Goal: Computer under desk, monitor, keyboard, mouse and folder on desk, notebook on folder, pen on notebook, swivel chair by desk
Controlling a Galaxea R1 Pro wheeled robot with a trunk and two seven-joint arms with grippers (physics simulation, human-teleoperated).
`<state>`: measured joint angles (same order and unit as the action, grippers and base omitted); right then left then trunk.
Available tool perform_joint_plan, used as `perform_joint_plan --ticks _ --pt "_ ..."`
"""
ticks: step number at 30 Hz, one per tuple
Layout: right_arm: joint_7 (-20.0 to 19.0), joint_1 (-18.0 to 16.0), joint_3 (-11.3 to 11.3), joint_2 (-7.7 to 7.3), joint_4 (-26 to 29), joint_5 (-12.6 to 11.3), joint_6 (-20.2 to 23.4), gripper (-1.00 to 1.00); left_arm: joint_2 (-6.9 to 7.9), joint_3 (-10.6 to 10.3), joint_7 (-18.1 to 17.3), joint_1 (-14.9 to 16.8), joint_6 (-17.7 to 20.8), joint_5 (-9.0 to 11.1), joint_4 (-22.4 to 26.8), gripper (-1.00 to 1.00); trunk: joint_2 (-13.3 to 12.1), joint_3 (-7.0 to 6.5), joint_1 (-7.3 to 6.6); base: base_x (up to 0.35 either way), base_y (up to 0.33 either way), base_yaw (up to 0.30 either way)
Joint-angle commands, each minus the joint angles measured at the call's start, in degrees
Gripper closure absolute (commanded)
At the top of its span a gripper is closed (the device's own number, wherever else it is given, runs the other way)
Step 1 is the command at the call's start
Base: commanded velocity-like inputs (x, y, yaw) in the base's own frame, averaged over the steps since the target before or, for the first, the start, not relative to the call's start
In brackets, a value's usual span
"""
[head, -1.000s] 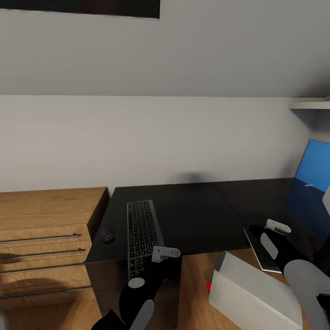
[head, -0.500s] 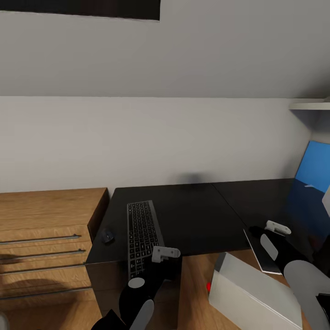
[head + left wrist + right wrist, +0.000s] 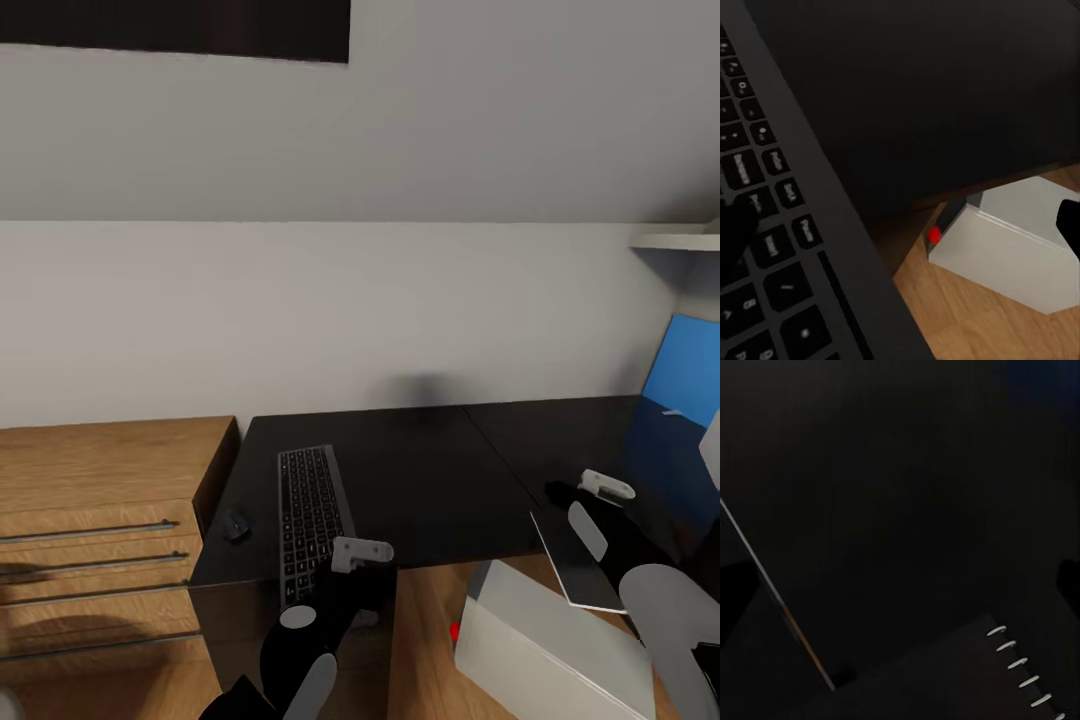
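Keyboard (image 3: 312,520) and mouse (image 3: 235,523) sit on the desk (image 3: 420,470) — monitor step next, I judge; I cannot tell either arm's fingers' state.

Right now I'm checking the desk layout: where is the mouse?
In the head view, the mouse sits on the desk's left end, just left of the keyboard.

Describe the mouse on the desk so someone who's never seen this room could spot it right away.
Find the long black desk against the white wall, beside the wooden drawer unit. At that end a keyboard lies on the desk. The mouse sits between the keyboard and the drawers, a small rounded dark lump, far smaller than the flat keyboard.
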<state>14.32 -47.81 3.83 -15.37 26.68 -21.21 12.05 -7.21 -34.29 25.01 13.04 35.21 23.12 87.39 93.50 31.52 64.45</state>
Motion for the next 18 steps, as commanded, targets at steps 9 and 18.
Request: perform_joint_plan --ticks 9,18 --pt "0.27 0.0 -0.05 -0.01 0.37 -0.5 0.25 -1.0 0.01 -0.14 0.57 0.06 0.1 0.61 0.06 -1.0 -3.59 -1.56 -1.99 0.0 0.0 0.0" --pt "0.39 0.03 -0.1 0.13 1.65 -0.41 -0.09 -1.0 0.01 -0.16 0.57 0.03 0.12 0.61 -0.02 -1.0 -7.2 -3.17 -3.96 0.0 0.0 0.0"
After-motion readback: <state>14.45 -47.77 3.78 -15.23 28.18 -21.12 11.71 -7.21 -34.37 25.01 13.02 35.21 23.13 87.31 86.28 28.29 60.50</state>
